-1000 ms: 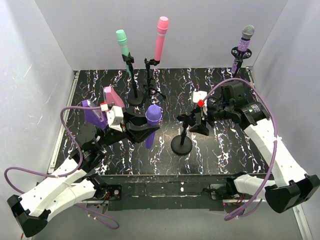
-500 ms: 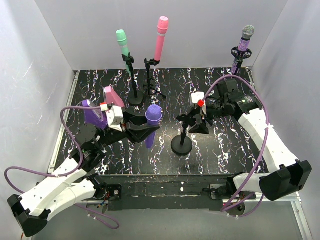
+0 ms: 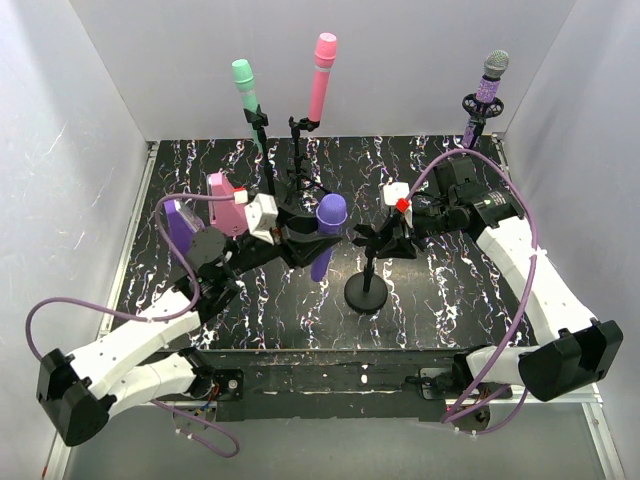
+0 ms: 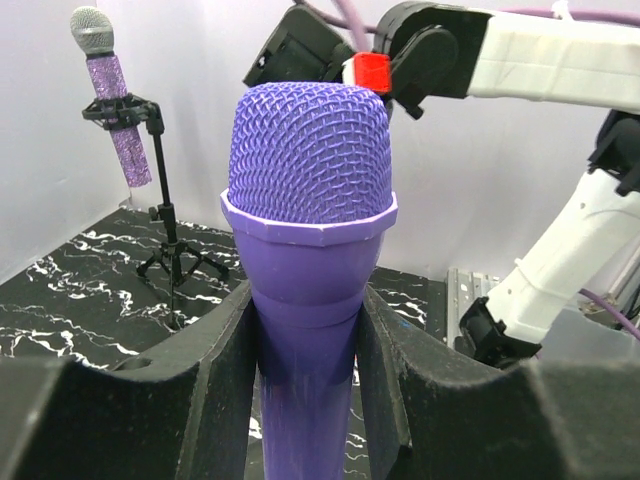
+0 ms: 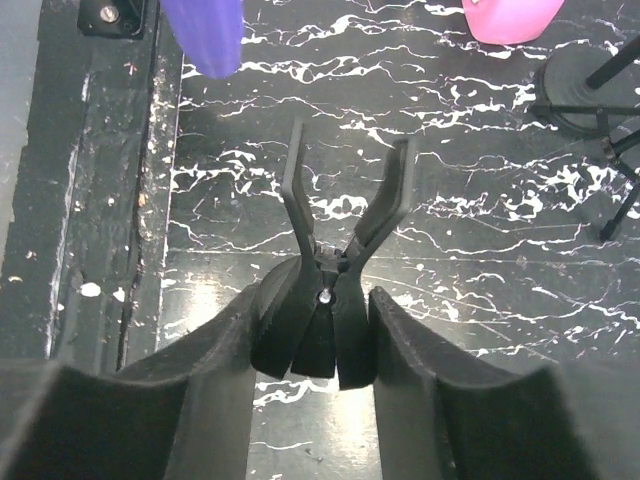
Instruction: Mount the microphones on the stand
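The plain purple microphone [image 3: 331,212] has a round mesh head, a paler collar and a smooth tapering handle, and it is upright at the centre of the top view. The left pincer [image 4: 308,330] pinches its handle. The right pincer [image 5: 320,335] pinches the black clip [image 5: 383,195] of the stand [image 3: 366,293].

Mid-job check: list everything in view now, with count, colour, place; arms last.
Mint green microphone: 1, back left, on stand.
Pink microphone: 1, back centre, on stand.
Glittery purple microphone: 1, back right, on stand.
Plain purple microphone: 1, centre-left, held head-up.
Empty stand: 1, black, centre.
Pink wedge: 1, left.
Purple wedge: 1, far left.
Table: 1, black marbled.
Left end effector: 1, shut on plain purple microphone.
Right end effector: 1, gripping empty stand's clip.
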Controlling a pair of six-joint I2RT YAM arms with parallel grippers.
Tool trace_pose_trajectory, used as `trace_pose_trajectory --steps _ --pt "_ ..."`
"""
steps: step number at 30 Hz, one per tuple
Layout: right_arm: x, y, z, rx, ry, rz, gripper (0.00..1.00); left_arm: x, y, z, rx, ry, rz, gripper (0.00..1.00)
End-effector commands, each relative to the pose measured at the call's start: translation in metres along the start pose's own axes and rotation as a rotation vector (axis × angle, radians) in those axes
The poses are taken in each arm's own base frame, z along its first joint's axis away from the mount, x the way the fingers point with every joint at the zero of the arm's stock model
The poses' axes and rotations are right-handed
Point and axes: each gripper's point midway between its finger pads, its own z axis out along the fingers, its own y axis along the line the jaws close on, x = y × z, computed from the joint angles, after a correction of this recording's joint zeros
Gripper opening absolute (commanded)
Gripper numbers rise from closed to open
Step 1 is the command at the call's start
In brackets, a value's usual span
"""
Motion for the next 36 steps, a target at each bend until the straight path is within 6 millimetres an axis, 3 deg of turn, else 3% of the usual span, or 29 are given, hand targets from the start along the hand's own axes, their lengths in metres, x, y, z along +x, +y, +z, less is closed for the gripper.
trace_pose_trajectory --steps 1,5,17,29,36 --pt "-0.008 0.002 -0.001 -0.021 -0.028 0.002 0.36 -0.023 0.009 0.019 -0.009 -0.085 0.053 0.00" --pt "-0.005 0.003 -0.001 -0.033 -0.028 0.014 0.23 -0.014 0.022 0.031 -0.033 -0.076 0.079 0.00" --pt "-0.006 0.006 0.001 -0.053 -0.040 0.037 0.18 0.009 0.035 0.068 0.018 -0.062 0.057 0.00" --pt "-0.008 0.006 0.002 -0.068 -0.058 0.075 0.17 0.031 0.034 0.083 0.055 -0.067 -0.020 0.00" --pt "-0.012 0.005 0.000 -0.073 -0.071 0.116 0.09 0.041 0.032 0.087 0.069 -0.053 -0.037 0.00"
